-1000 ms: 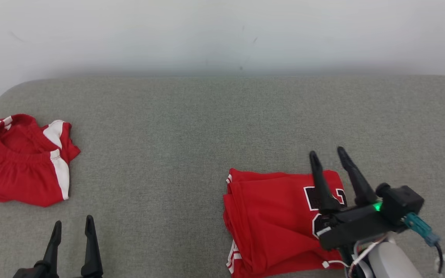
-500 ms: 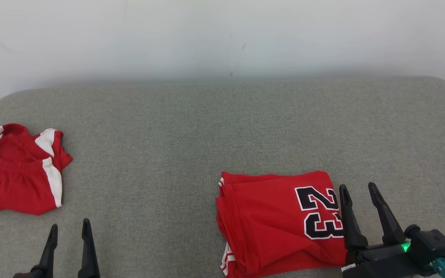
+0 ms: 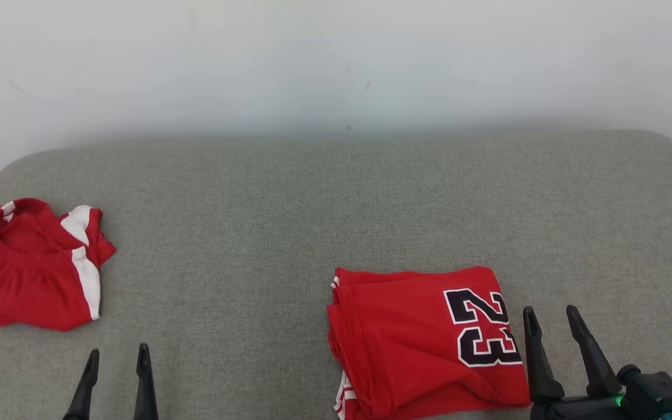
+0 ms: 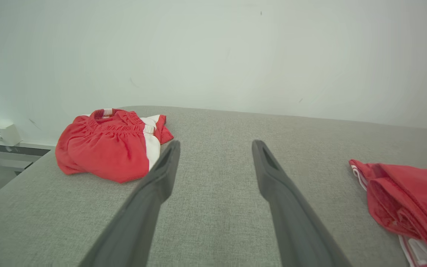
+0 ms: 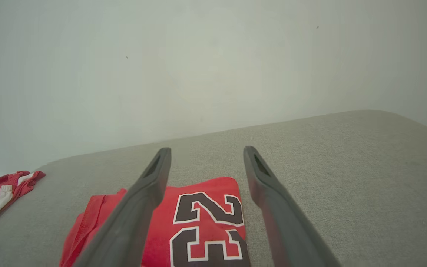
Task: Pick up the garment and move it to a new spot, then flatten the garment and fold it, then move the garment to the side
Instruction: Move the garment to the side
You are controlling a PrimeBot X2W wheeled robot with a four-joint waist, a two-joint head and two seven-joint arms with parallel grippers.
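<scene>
The folded red jersey (image 3: pixel 417 344) (number 23 facing up) lies flat on the grey fabric surface (image 3: pixel 336 204), in its near right part. The right claw (image 3: pixel 549 311) is just beside the jersey's right edge, fingers parted and holding nothing. The left claw (image 3: pixel 118 350) is likewise parted and empty, well apart from the jersey and nearer the robot than the crumpled red shorts (image 3: pixel 27 274) at far left.

A grey woven upholstered surface (image 3: pixel 289 192) with rounded far corners runs up to a plain pale wall (image 3: pixel 336 52) bearing a few small dark marks.
</scene>
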